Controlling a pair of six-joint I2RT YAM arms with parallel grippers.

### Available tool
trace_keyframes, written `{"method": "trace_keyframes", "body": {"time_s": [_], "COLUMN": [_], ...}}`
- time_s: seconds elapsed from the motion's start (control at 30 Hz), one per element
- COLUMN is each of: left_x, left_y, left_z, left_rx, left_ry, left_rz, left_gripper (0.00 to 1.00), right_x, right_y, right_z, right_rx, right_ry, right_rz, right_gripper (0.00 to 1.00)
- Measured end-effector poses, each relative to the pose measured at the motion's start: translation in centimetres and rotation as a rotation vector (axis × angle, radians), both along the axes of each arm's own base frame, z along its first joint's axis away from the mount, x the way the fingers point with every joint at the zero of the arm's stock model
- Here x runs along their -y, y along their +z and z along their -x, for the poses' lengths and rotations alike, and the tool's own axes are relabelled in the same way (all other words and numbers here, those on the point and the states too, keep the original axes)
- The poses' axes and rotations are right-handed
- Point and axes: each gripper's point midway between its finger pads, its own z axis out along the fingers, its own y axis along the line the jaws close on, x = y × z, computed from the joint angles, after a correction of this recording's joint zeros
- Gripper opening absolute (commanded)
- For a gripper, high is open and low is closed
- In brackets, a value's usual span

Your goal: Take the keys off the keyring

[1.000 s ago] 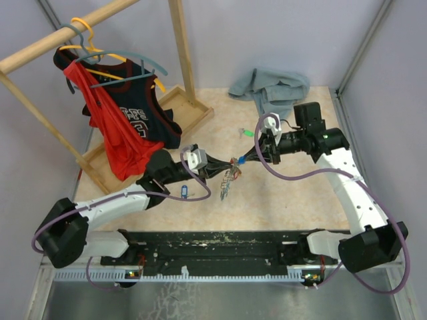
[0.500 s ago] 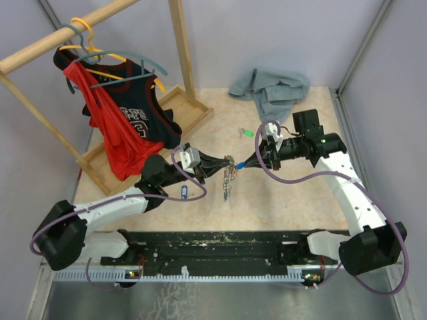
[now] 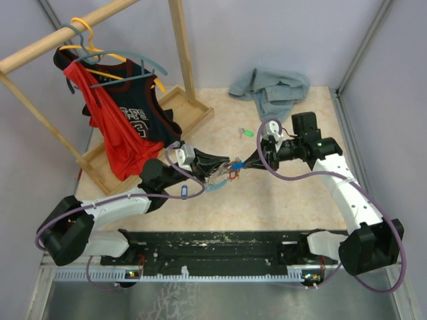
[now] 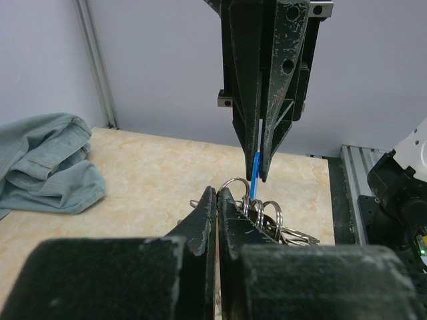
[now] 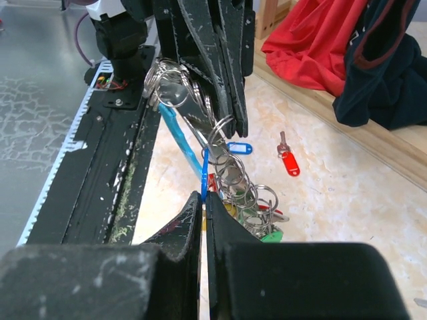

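Left tool (image 3: 222, 165): shut, fingers pressed flat together, tips clamped on the wire of the keyring (image 5: 167, 83); reaching from the left toward the middle of the desk (image 3: 287, 200).

Right tool (image 3: 243, 163): shut as well, nipping a thin blue tag (image 5: 205, 170) edge-on between the tips; pointed at the left tool, tip to tip and very close.

Keyring: raised off the desk, held between the two tools; large silvery loop beside the left tool's fingers in the right wrist view, with a chain of smaller rings trailing down from it.

Keys (image 3: 227, 175): bunched under the meeting point of the tools, hanging in a tangle of rings and coloured tags; red and green tags low in the bunch, a light blue tag (image 5: 177, 133) slanting down from the big loop. Whether the lowest rings touch the desk cannot be told.

Loose on the desk: red-tagged key (image 5: 288, 162) and blue-tagged key (image 5: 239, 147), near each other and apart from the bunch; green-tagged key (image 3: 248, 132) further back, toward the denim.

Denim cloth (image 3: 273, 90): crumpled at the far edge of the desk, behind the right arm.

Wooden rack (image 3: 179, 53): far left, standing on a wooden tray base; dark jersey (image 3: 143, 113) and red garment (image 3: 113, 137) on hangers, draping down into the base.
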Motion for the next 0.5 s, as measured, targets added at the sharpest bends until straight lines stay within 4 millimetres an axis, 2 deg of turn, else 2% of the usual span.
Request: {"method": "trace_keyframes", "body": {"time_s": [0.5], "left_x": [-0.9], "left_y": [1.5], "left_z": [-0.5], "left_rx": [-0.042], "left_ry": [0.070], "left_rz": [0.137], "left_gripper": [0.00], "right_x": [-0.2], "right_y": [0.3], "right_z": [-0.7], "right_rx": [-0.045], "right_ry": [-0.029], "right_rz": [-0.007], "right_gripper": [0.05]}}
